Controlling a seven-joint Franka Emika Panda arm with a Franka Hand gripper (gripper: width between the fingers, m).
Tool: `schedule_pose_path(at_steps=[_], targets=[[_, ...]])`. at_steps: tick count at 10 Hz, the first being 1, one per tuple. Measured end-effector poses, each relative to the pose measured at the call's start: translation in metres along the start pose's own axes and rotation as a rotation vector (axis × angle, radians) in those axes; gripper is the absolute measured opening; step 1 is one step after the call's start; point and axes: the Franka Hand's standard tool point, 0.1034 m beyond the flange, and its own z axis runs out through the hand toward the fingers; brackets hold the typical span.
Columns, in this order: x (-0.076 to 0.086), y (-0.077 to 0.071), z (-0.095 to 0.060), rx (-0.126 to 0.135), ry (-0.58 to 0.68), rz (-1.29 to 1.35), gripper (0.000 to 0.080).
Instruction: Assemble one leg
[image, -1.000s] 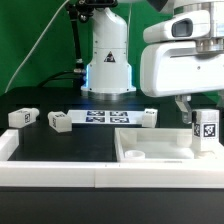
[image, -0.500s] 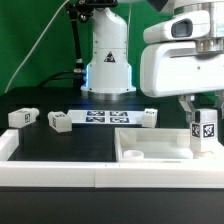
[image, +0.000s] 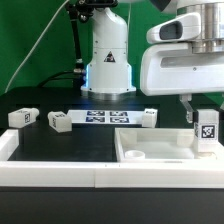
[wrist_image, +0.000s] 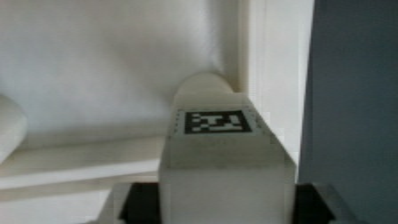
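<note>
My gripper (image: 205, 110) is shut on a leg (image: 205, 133), a short white post with a black-and-white tag, held upright over the right corner of the large white panel (image: 150, 150). In the wrist view the leg (wrist_image: 222, 150) fills the middle between my two dark fingers (wrist_image: 139, 203), its tip pointing at the panel's corner by the raised rim (wrist_image: 267, 60). Three more legs lie on the black table: one at the exterior view's far left (image: 22, 117), one beside it (image: 59, 121), one near the middle (image: 148, 117).
The marker board (image: 105, 118) lies flat in front of the arm's white base (image: 108, 60). A white rim (image: 60, 170) borders the table's near edge. A green backdrop stands behind.
The gripper with the leg has turned a little in place. The other legs have not moved.
</note>
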Motion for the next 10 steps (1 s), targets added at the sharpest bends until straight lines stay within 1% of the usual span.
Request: schedule_pose_path(at_steps=[2, 5, 6, 7, 8, 9, 10], targets=[[0.0018, 0.0000, 0.0003, -0.010, 0.020, 0.257, 0.0292], [0.0042, 0.0018, 0.0005, 0.005, 0.026, 0.470, 0.0292], [0.0048, 0.0031, 0.0004, 0.010, 0.023, 0.484, 0.0292], [0.0059, 0.0059, 0.0003, 0.022, 0.017, 0.529, 0.0292], [0.0049, 0.0034, 0.0004, 0.028, 0.013, 0.569, 0.0293], [0.0046, 0.0026, 0.0005, 0.028, 0.013, 0.547, 0.0293], [0.0045, 0.0023, 0.0004, 0.029, 0.013, 0.543, 0.0531]])
